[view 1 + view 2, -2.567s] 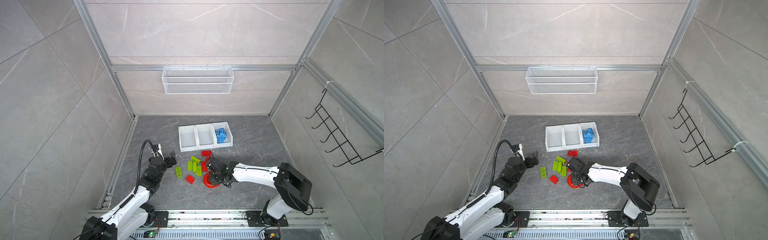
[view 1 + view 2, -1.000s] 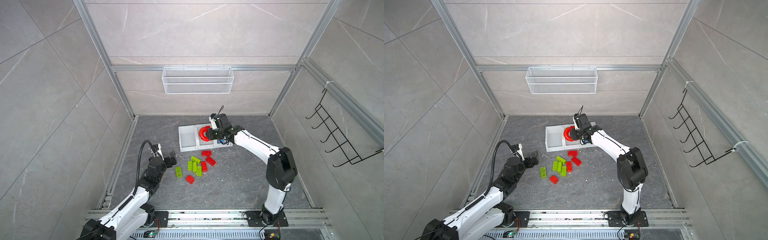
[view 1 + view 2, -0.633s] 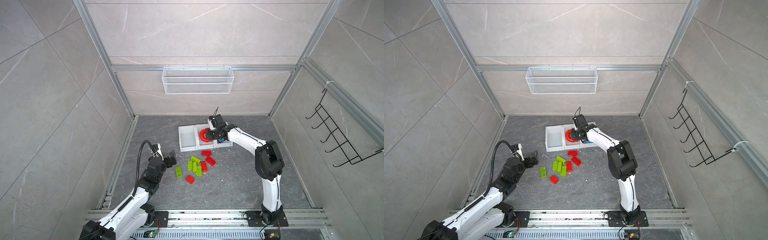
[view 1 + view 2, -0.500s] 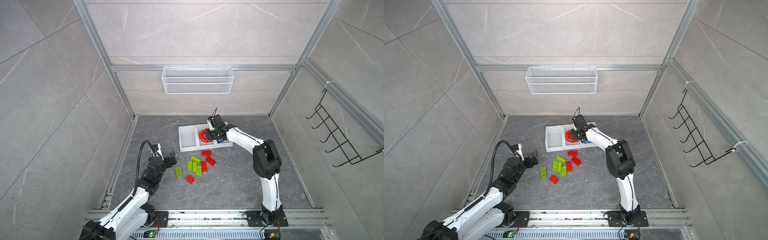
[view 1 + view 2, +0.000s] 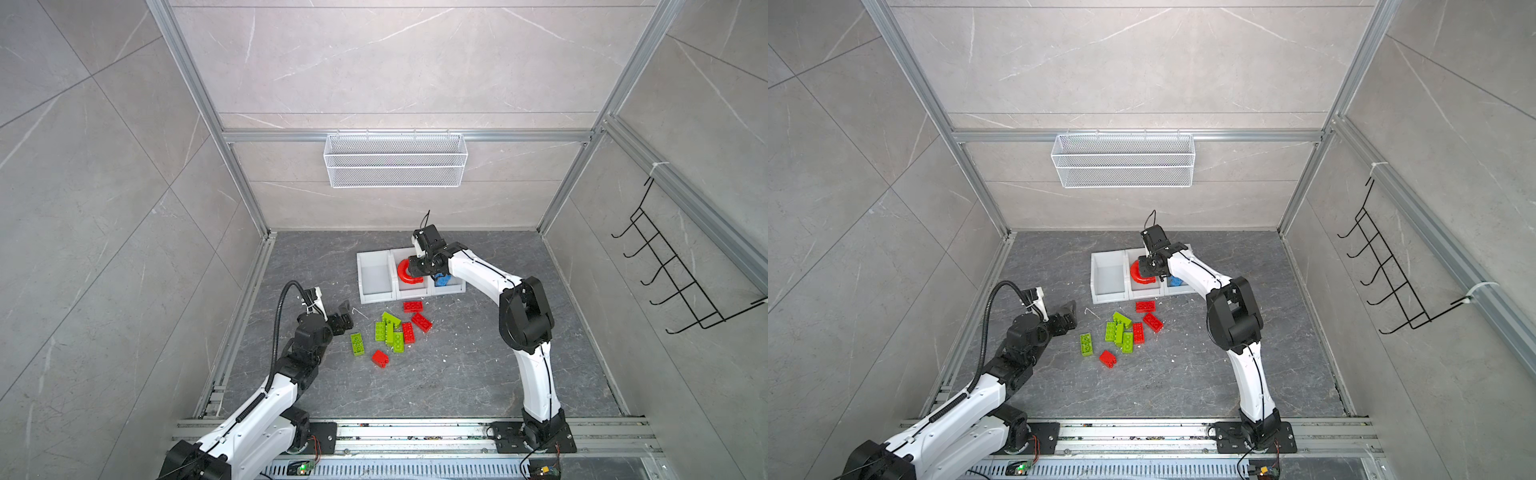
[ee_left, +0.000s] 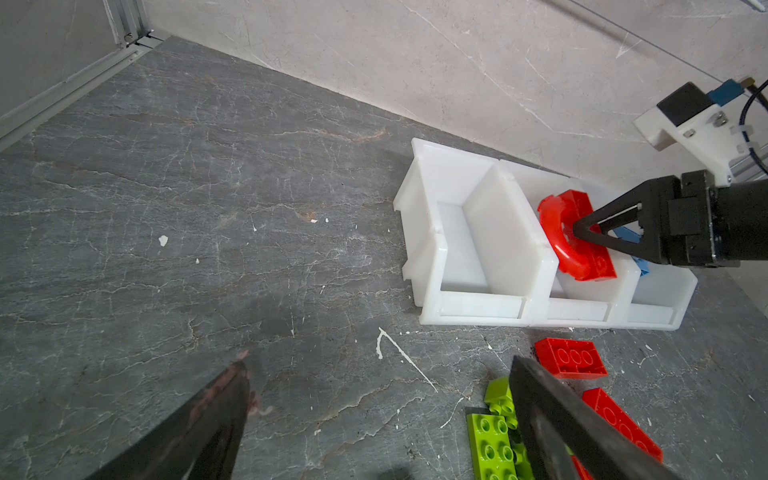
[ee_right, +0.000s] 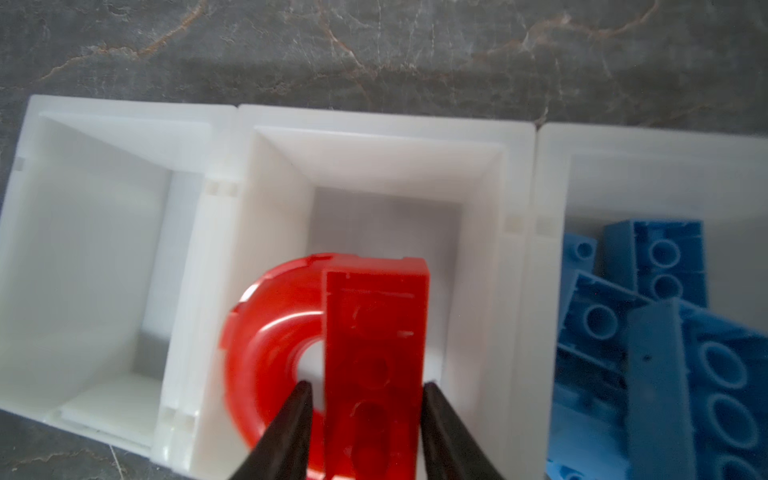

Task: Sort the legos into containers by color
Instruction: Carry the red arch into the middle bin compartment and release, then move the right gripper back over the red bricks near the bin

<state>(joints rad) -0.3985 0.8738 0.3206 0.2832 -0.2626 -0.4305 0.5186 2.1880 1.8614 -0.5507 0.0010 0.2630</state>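
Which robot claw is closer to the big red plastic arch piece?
Right. The right gripper straddles the red arch at the middle white bin; the left gripper hangs far off, beside the loose bricks.

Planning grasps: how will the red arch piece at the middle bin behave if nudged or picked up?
The red arch looks like rigid plastic, so it should stay stiff. Its glossy curved side may slip or rock when pushed; the flat bar offers surer purchase. Its hollow underside suggests it is light for its size.
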